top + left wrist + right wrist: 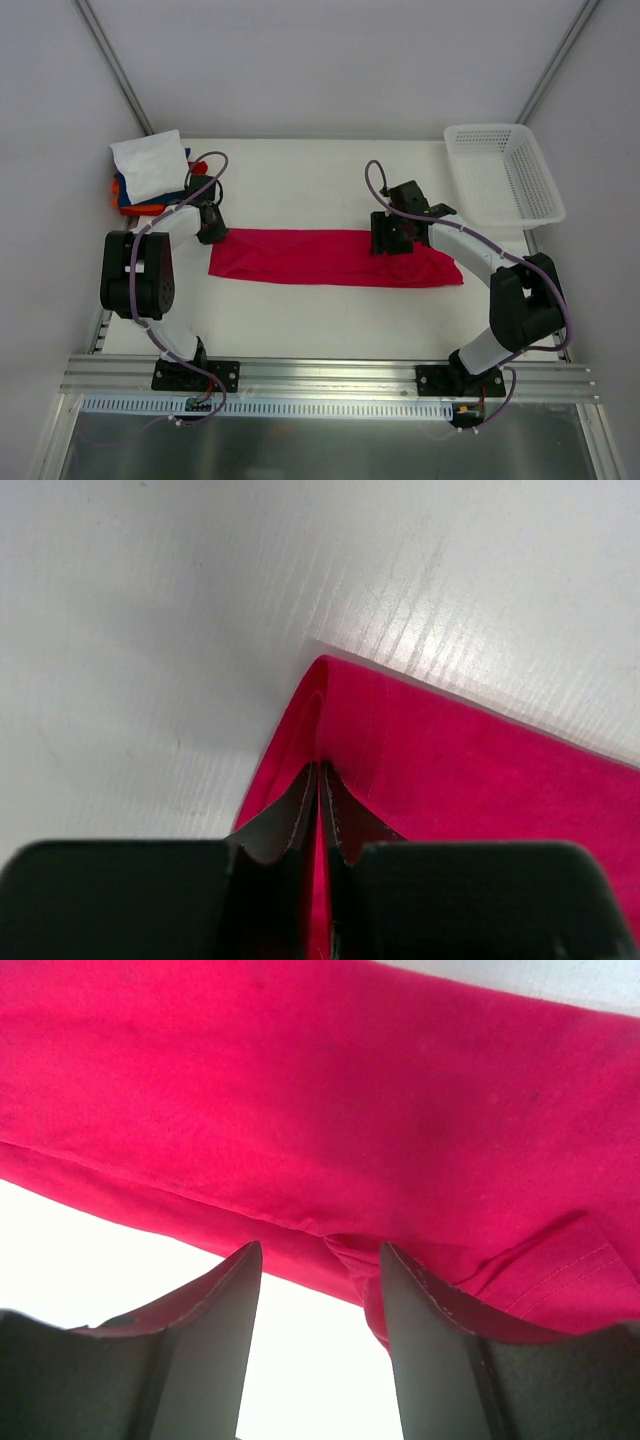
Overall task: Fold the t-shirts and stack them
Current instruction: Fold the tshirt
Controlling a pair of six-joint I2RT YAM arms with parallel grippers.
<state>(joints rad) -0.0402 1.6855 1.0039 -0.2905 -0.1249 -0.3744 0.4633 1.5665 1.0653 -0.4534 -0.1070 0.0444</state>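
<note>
A crimson-red t-shirt (330,258) lies folded into a long flat strip across the middle of the table. My left gripper (212,228) is at the strip's far left corner. In the left wrist view, this gripper (320,767) is shut, with a ridge of the red cloth (450,770) pinched between the tips. My right gripper (390,240) hovers over the strip's far edge, right of centre. Seen from the right wrist, it (318,1250) is open and straddles the hem of the shirt (330,1100). Folded t-shirts (150,165) are stacked at the back left, white on top.
A white plastic mesh basket (505,175) stands at the back right corner. The stack's blue, orange and red layers (125,197) stick out under the white one, close behind my left arm. An aluminium rail (330,378) runs along the near edge.
</note>
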